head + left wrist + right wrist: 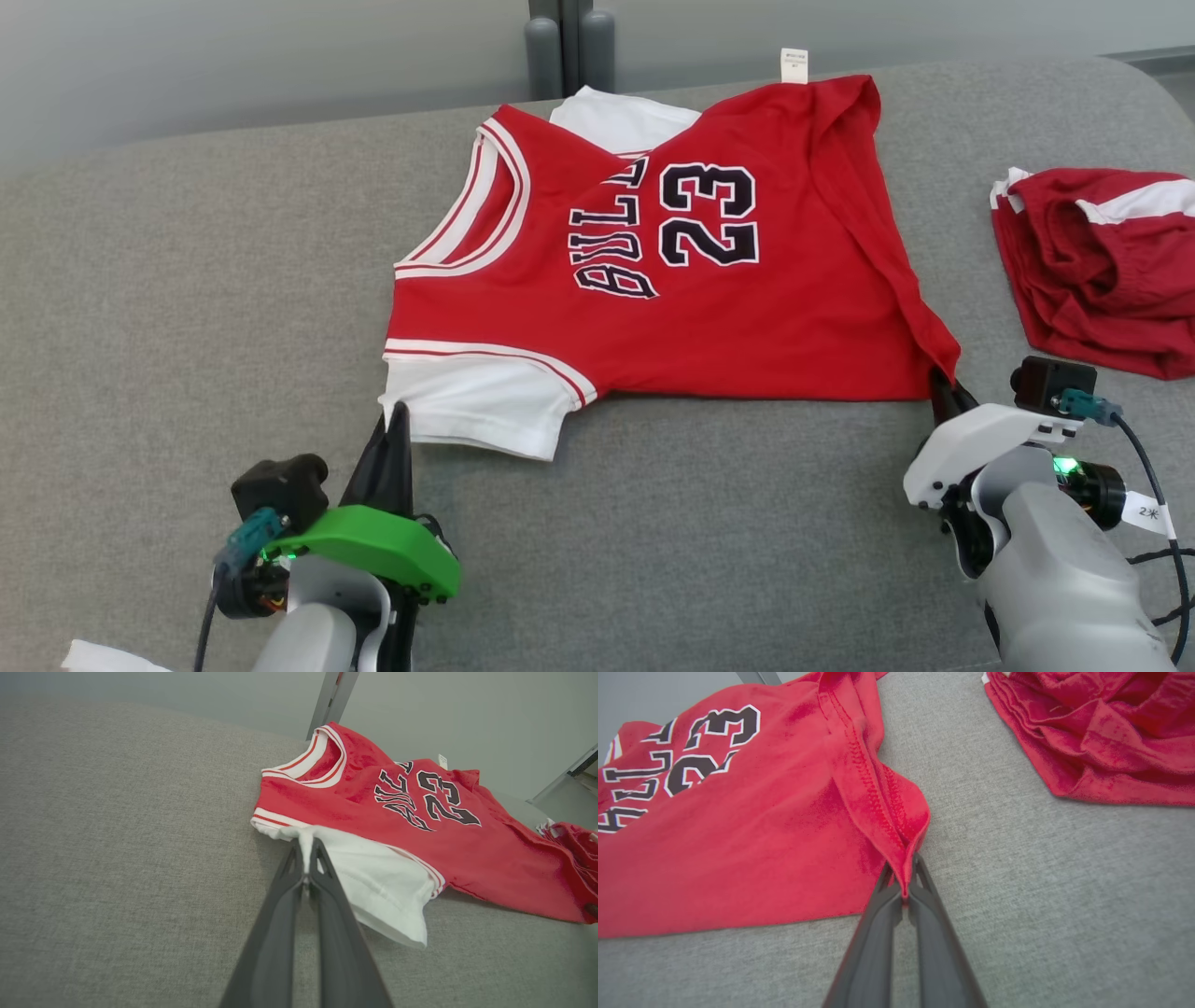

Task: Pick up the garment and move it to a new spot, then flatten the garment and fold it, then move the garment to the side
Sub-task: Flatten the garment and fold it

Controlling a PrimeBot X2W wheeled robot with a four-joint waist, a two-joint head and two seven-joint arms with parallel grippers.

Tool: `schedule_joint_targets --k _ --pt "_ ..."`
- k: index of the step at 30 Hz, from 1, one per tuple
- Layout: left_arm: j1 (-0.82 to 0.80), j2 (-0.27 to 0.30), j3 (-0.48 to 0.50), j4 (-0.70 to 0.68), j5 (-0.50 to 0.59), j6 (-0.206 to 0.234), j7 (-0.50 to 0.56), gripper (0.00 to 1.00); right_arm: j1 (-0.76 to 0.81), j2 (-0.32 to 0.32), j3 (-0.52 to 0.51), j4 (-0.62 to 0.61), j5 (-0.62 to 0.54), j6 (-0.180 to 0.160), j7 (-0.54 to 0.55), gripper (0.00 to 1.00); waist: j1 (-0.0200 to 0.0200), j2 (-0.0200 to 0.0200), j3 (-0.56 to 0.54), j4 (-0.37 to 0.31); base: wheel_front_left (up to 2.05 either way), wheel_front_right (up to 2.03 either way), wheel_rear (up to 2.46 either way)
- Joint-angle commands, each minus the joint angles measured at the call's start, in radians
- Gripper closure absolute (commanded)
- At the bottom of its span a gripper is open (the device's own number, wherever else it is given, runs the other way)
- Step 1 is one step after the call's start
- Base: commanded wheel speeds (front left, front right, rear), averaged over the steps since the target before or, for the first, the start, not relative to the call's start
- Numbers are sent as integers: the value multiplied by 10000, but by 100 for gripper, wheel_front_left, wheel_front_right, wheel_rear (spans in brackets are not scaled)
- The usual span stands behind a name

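A red jersey (709, 308) with white sleeves and a black "23" lies spread sideways on the grey cushion (187, 308), neck to the left. My left gripper (400, 411) is shut on the near white sleeve (373, 882), whose cloth is pinched between the fingers (327, 933). My right gripper (938, 383) is shut on the jersey's near hem corner (896, 826), where the red seam bunches into the fingers (934, 933). The far hem is folded over, with a white label (794, 64) at the back edge.
A second red garment with a white stripe (1102, 266) lies crumpled at the right of the cushion, also in the right wrist view (1101, 732). Bare grey cushion stretches left of and in front of the jersey. A wall and grey posts (569, 47) stand behind.
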Motion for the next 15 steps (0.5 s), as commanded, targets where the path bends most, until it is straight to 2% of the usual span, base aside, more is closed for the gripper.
schedule_joint_targets --k 1,7,15 --pt "34 4 123 -159 -223 -123 -46 100 -104 -36 209 5 363 -16 -29 100 0 0 -132 -55 0 0 0" --pt "-542 286 562 -1238 -866 -505 184 100 -89 -35 1638 -1102 2350 -15 514 100 0 0 -599 -172 0 0 0" --pt "-1937 896 1190 -3243 -1660 -650 1335 100 357 -500 2731 -4620 4366 -15 2149 100 0 0 -1404 -345 0 0 0"
